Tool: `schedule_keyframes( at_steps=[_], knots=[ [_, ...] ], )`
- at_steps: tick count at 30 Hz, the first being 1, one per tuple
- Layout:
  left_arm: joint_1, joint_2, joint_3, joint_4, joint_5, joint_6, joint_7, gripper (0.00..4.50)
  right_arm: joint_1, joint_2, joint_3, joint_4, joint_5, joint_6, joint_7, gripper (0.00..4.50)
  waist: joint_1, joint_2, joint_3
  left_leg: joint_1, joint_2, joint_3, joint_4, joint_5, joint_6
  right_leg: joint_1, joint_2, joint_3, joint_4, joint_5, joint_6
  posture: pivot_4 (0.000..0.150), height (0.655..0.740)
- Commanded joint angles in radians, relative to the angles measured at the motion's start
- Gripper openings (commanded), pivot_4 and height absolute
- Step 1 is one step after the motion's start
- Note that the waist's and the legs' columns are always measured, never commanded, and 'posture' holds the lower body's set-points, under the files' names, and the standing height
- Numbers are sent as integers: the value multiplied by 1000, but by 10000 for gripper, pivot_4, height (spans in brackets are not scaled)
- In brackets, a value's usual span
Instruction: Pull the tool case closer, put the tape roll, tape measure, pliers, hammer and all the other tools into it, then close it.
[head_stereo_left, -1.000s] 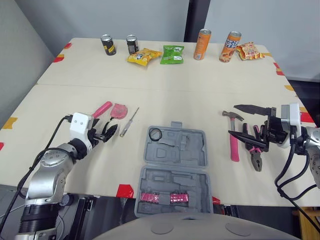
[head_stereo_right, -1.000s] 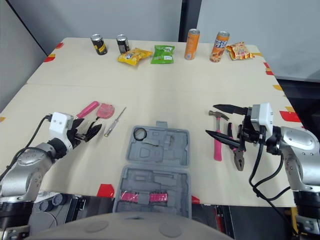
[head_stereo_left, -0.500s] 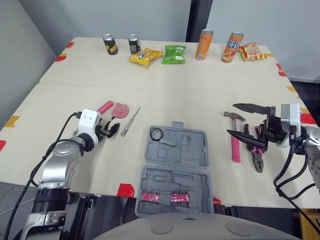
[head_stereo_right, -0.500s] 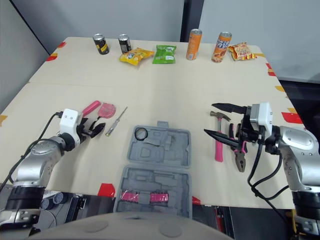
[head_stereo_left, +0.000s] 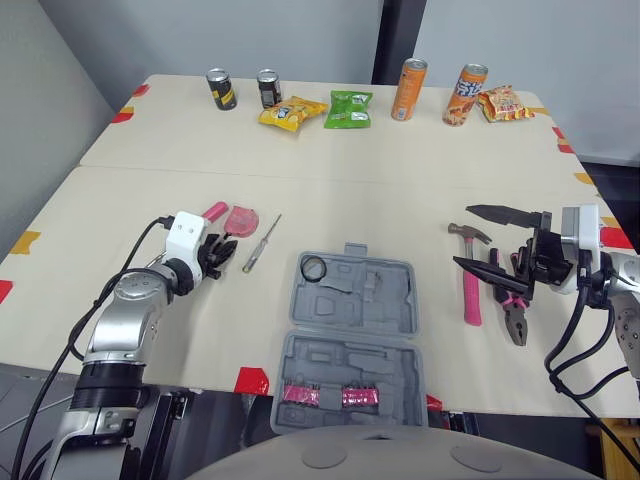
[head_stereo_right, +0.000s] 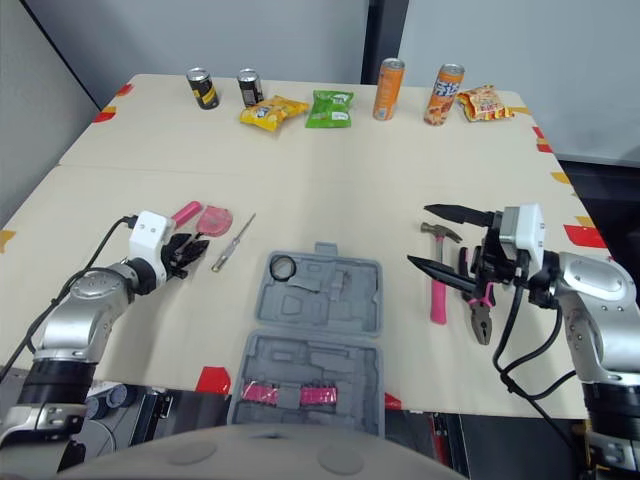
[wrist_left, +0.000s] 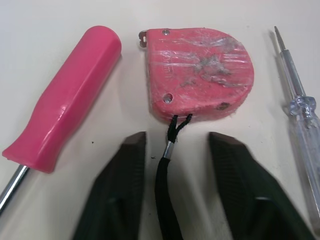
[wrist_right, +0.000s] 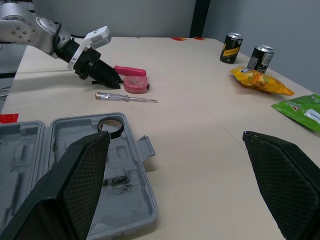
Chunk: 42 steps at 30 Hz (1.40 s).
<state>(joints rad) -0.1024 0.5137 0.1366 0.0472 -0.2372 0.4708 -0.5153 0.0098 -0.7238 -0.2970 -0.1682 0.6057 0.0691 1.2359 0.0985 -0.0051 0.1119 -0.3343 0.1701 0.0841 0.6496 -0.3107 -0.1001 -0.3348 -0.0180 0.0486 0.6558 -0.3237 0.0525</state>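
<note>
Left tool (wrist_left: 172, 142) spread, strap (wrist_left: 167, 200) between its fingers (wrist_left: 120, 175), just short of the tape measure (wrist_left: 200, 70); right tool (wrist_right: 175, 136) gapes wide by the pliers (head_stereo_left: 512, 318).

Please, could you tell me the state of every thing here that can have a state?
Grey plastic tool case: open, lying flat.
Black tape roll: inside the case.
Pink tape measure: on the table, tape drawn in.
Left hand: open, around the measure's black strap.
Right hand: open wide.
Four drink cans: upright.
</note>
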Motion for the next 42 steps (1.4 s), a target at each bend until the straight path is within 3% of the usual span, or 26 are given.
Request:
schedule_keyframes(
  at_steps=[1, 2, 3, 12, 21, 38, 42],
  knots=[
    [23, 2, -1, -9, 3, 9, -5, 5098, -12, -2, -9, -36, 25, -7, 8, 45000, 0, 0, 0, 0, 0, 0, 0, 0, 0, 0, 0, 0, 0, 0, 0, 1500, 7400],
    [28, 7, 1, -10, 2, 5, -11, 1450, -12, -5, -7, -37, 30, -3, 16, 45000, 0, 0, 0, 0, 0, 0, 0, 0, 0, 0, 0, 0, 0, 0, 0, 1500, 7400],
    [34, 12, 3, -12, 1, 2, -18, 661, -12, -9, -5, -38, 37, 2, 28, 45000, -1, 0, 0, 0, 0, 0, 0, 0, 0, 0, 0, 0, 0, 0, 0, 1500, 7400],
    [157, 102, 27, -120, -23, 3, -119, 661, -3, -43, 14, -79, 80, 57, 116, 45000, -6, 1, 0, 0, 0, 0, -1, 0, 0, 0, 0, 0, -2, 0, 0, 1500, 7400],
    [356, 160, 88, -310, -143, 103, -226, 661, -11, -46, 55, -107, 64, 28, 173, 45000, -8, 2, 1, 1, 0, 0, -3, 0, 0, 0, -3, -1, -7, 0, 0, 1500, 7400],
    [528, 210, 140, -387, -167, 96, -282, 661, -54, -38, 85, -77, 62, 18, 192, 45000, -37, 3, 2, 1, 1, 0, -4, 0, 0, 0, -5, -1, -8, 0, 0, 1500, 7400],
    [544, 183, 186, -398, -206, 35, -313, 11881, -53, -36, 85, -76, 64, 19, 186, 45000, -43, 3, 3, 1, 1, 0, -4, 0, 0, 0, -5, -1, -8, 0, 0, 1500, 7400]
  ],
)
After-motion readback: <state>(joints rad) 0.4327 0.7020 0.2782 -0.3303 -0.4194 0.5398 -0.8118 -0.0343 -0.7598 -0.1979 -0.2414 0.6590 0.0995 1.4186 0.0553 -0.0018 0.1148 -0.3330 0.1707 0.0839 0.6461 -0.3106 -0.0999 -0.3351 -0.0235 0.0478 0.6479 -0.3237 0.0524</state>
